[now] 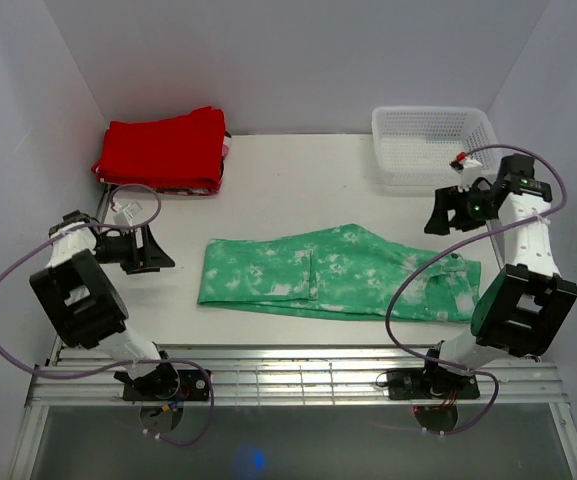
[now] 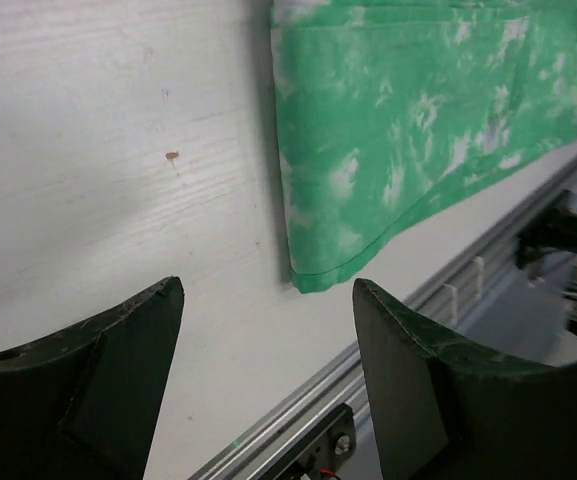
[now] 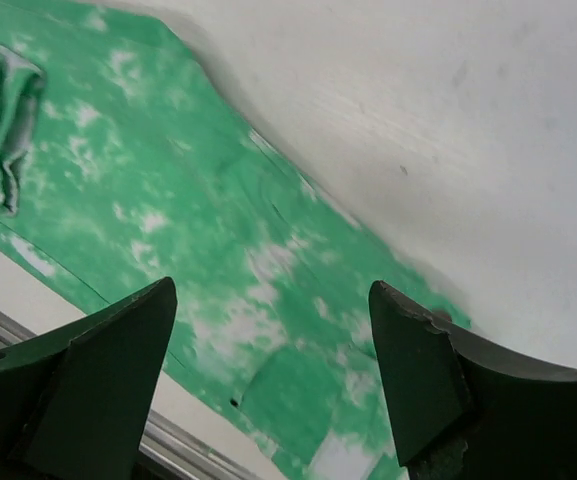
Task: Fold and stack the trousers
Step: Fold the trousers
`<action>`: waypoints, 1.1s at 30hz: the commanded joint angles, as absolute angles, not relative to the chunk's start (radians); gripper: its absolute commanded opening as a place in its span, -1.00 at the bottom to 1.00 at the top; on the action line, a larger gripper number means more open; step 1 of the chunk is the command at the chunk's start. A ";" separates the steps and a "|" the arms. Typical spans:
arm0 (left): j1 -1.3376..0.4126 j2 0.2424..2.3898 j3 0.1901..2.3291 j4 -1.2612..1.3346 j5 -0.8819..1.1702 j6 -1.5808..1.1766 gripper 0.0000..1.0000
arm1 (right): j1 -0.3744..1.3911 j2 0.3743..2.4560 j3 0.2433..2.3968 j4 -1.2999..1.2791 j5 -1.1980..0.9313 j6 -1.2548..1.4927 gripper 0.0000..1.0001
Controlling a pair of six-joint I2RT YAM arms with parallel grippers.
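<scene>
The green tie-dye trousers [image 1: 333,272] lie flat on the white table, folded lengthwise, leg ends folded back to the middle and waist at the right. My left gripper [image 1: 158,252] is open and empty, left of the folded edge; the left wrist view shows a corner of the folded edge [image 2: 313,278] beyond its open fingers [image 2: 138,340]. My right gripper [image 1: 436,215] is open and empty, above the waist end; the right wrist view shows the waist fabric [image 3: 268,290] under its spread fingers [image 3: 408,350].
A folded red garment [image 1: 163,152] lies at the back left. A white mesh basket [image 1: 433,143] stands at the back right. A metal rail [image 1: 298,370] runs along the table's near edge. White walls enclose the sides and back.
</scene>
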State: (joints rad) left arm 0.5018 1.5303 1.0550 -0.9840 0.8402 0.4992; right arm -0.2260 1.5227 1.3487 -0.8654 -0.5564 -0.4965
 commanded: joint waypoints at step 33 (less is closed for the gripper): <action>0.293 2.217 1.157 -0.991 1.181 0.517 -0.40 | -0.696 1.667 1.235 -1.140 -0.419 -0.884 0.66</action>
